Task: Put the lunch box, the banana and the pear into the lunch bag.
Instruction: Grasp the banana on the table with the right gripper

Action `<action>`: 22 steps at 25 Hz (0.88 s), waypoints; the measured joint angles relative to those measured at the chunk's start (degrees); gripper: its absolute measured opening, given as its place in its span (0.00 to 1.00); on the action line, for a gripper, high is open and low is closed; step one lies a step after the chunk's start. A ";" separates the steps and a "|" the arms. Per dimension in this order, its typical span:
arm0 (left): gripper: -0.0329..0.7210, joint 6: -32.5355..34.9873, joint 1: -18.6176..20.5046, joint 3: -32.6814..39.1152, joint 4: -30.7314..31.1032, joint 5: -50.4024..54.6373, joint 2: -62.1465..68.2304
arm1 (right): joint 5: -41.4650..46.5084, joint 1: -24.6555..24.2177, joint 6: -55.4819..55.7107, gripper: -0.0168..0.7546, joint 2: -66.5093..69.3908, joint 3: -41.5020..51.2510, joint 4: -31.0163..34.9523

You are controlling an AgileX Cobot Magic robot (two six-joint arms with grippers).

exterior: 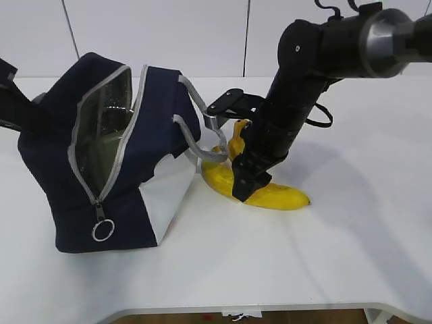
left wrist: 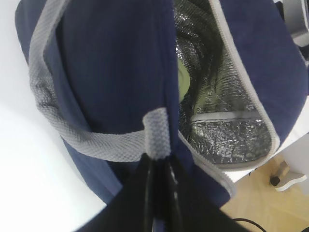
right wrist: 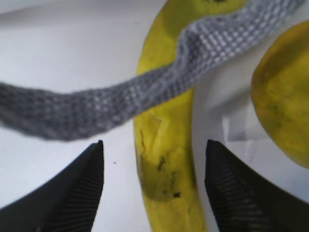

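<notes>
light: bright, even — shadows: soft — wrist views: close-up blur

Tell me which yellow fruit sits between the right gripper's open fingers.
The banana: long, curved, lying between the right gripper fingers. The round pear sits off to the side.

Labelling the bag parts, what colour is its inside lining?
Crinkled silver foil lining, clearest in the left wrist view.

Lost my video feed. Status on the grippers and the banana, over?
Left gripper shut on the lunch bag's handle. Right gripper open, straddling the banana, not yet closed. The bag's other handle drapes across the banana; pear close beside.
</notes>
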 joint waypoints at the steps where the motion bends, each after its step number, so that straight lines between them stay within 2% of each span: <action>1: 0.04 0.00 0.00 0.00 0.10 0.00 0.00 | -0.12 0.00 0.00 0.68 0.23 0.00 -0.42; 22: 0.04 0.10 0.00 0.00 0.21 -0.37 0.00 | -0.80 0.00 -0.19 0.68 2.00 0.00 -2.14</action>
